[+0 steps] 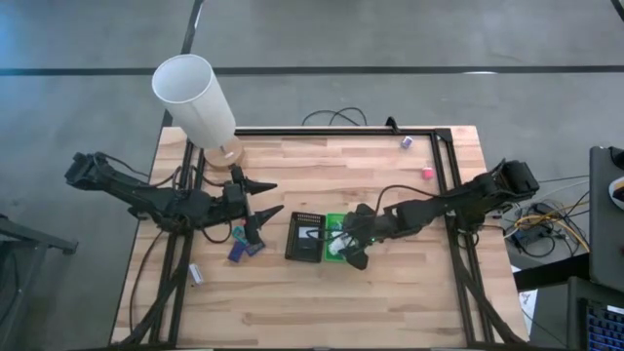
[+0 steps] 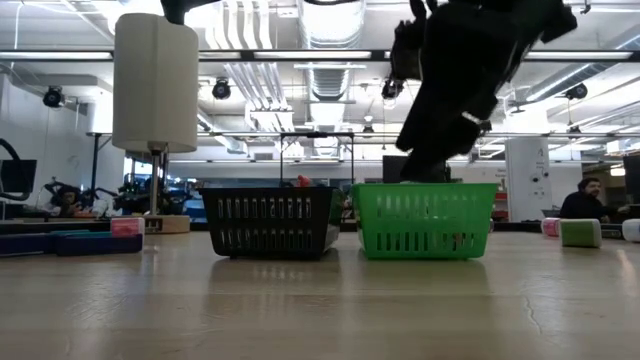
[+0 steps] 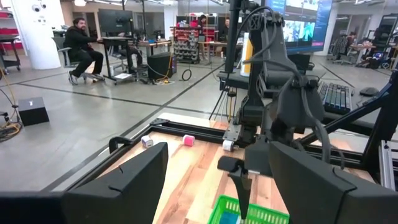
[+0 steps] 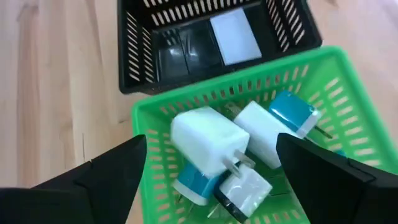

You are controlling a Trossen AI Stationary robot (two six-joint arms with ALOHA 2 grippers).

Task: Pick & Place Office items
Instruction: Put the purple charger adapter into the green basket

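Observation:
My right gripper (image 1: 348,250) (image 4: 211,158) hangs open over the green basket (image 1: 335,222) (image 4: 323,74), pointing steeply down. Below and between its fingers, touching neither, a white block (image 4: 208,142) lies on top of other white and teal blocks (image 4: 289,112) inside the basket. A black basket (image 1: 305,236) (image 4: 155,56) stands beside the green one, with a flat white piece (image 4: 235,37) in it. My left gripper (image 1: 278,197) (image 3: 217,168) waits open and level above the table's left half. Flat dark-blue items (image 1: 244,246) lie on the table below it.
A tall white lampshade cylinder (image 1: 195,96) stands at the far left. A purple block (image 1: 407,142) and a pink block (image 1: 427,173) lie at the far right, and a small white item (image 1: 195,275) at the near left. People sit in the room beyond the table.

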